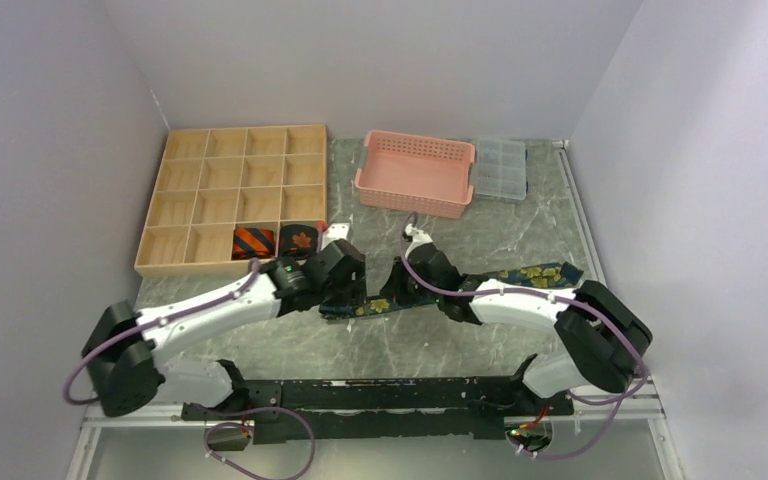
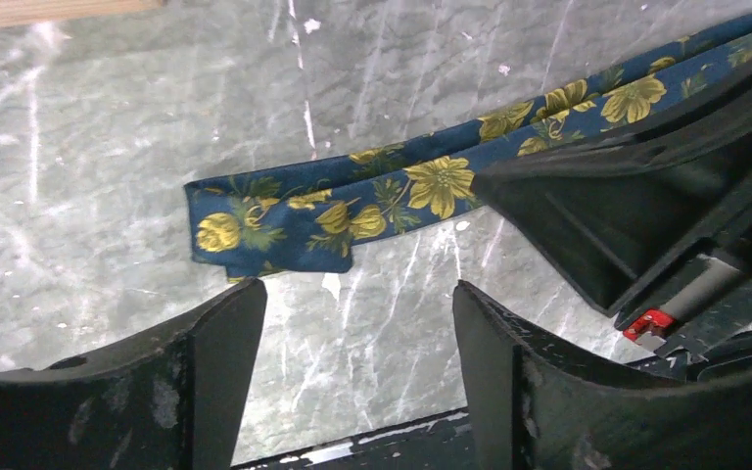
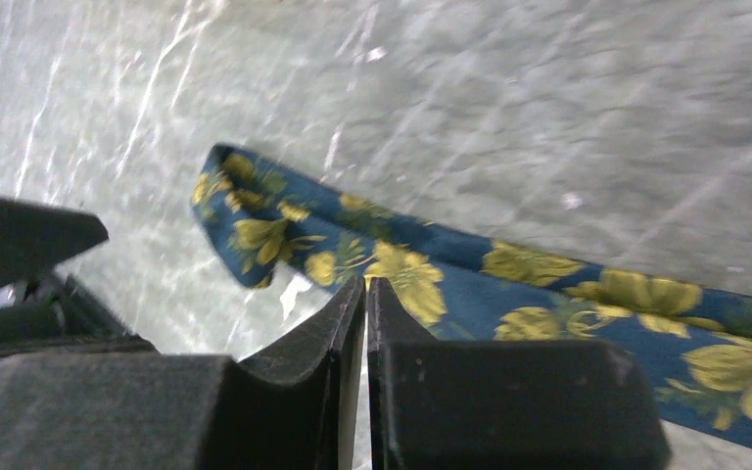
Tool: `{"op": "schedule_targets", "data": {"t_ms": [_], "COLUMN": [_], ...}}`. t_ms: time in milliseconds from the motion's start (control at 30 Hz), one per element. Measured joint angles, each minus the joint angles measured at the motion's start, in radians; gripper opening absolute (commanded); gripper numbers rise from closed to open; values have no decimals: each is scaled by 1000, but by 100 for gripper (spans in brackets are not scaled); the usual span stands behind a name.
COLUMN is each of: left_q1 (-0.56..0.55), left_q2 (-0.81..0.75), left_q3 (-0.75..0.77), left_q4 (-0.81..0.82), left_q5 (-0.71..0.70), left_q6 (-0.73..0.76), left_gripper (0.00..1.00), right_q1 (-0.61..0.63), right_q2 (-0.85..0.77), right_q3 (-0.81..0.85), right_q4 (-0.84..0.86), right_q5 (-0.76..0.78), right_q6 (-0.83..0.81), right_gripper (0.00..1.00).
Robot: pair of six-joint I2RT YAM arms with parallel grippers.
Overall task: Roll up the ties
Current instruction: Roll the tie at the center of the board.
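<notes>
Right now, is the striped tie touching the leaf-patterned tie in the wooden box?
Apart. The top view shows the striped tie and the leaf-patterned tie in neighbouring compartments of the wooden box, a divider between them.

Soft, diffuse light fills the top view. The arms cast only faint shadows on the marble-patterned table point(image 1: 480, 235), and the picture is sharp to its edges. In the left wrist view, white veins streak the tabletop. The floral tie point(image 2: 352, 201) is crisp, while the fingers point(image 2: 206, 372) of the left gripper point(image 2: 357, 289) are dark and soft. The right wrist view is smeared throughout, glaring brightest at upper left.
</notes>
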Motion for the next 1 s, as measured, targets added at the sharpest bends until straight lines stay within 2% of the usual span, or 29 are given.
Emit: {"op": "schedule_targets", "data": {"t_ms": [133,200,300,367,433,500,667,833,900,1000], "left_q1": [8,38,185,297,384,424,438,438,438,439], "left_q2": [-150,-229,-340,-372,-370,-336,-217,-163,-162,-162], "left_q3": [-84,-150,-272,-337,-385,-404,-404,-404,-406,-416], "left_q4": [2,22,98,157,211,257,375,438,454,490], "left_q5": [-28,-28,19,72,132,184,289,333,336,341], "left_q6": [-14,-15,-9,-3,4,17,51,77,84,103], "left_gripper": [81,81,80,80,79,79,79,80,79,78], "right_q1": [43,67,97,106,106,106,100,97,95,89], "right_q2": [26,46,74,95,124,151,224,286,303,325], "right_q3": [33,58,99,129,158,177,208,240,253,267], "right_q4": [-2,-3,-9,-23,-34,-44,-58,-74,-78,-77], "right_q5": [-83,-111,-127,-132,-132,-132,-132,-138,-146,-167], "right_q6": [-11,-10,-6,-1,11,24,53,68,69,70], "right_gripper": [17,26,39,41,42,42,43,43,39,26]}}
